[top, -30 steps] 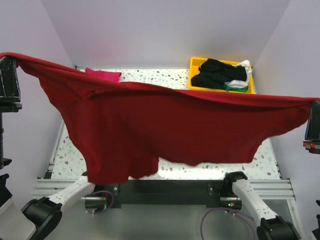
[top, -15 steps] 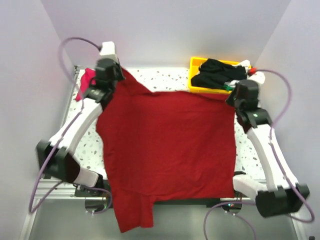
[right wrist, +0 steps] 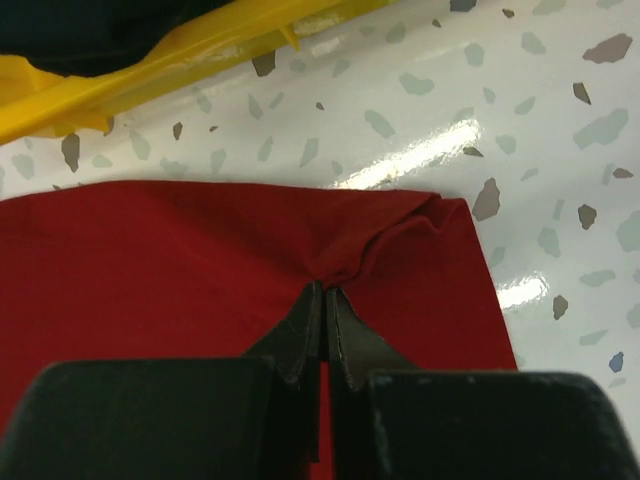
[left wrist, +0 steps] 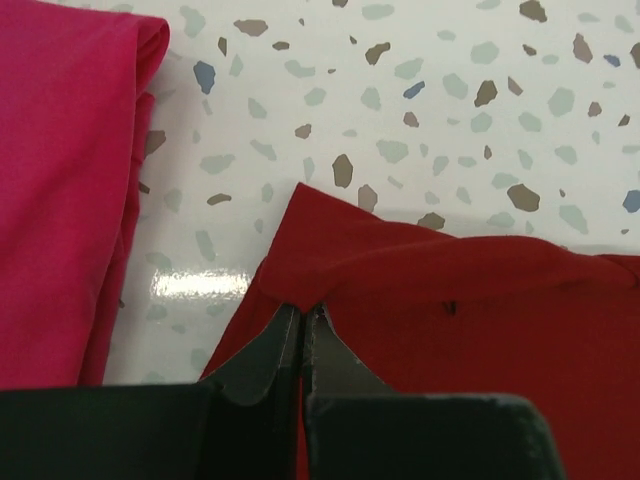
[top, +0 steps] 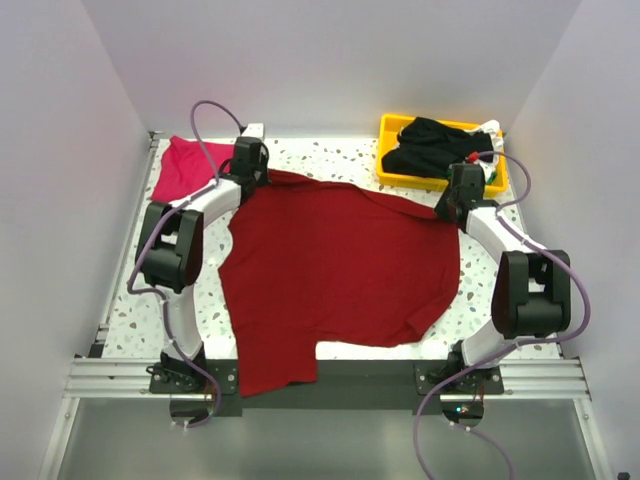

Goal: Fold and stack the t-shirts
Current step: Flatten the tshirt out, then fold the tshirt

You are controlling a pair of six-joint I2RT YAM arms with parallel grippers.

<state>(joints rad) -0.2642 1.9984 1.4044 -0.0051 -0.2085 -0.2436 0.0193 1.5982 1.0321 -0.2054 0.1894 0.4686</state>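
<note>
The dark red t-shirt (top: 335, 265) lies spread on the speckled table, its near part hanging over the front edge. My left gripper (top: 250, 172) is shut on its far left corner (left wrist: 330, 250), low at the table. My right gripper (top: 458, 203) is shut on its far right corner (right wrist: 400, 250). The magenta-pink t-shirt (top: 185, 170) lies folded at the far left and also shows in the left wrist view (left wrist: 60, 180). Black, white and green t-shirts (top: 440, 148) lie piled in the yellow tray.
The yellow tray (top: 388, 176) stands at the far right, just beyond my right gripper; its wall shows in the right wrist view (right wrist: 180, 60). Purple walls close in the left, back and right. The metal rail (top: 90, 375) runs along the front edge.
Both grippers have come down from high up and moved to the far side of the table, laying the dark red t-shirt down flat. Both stay shut on its corners.
</note>
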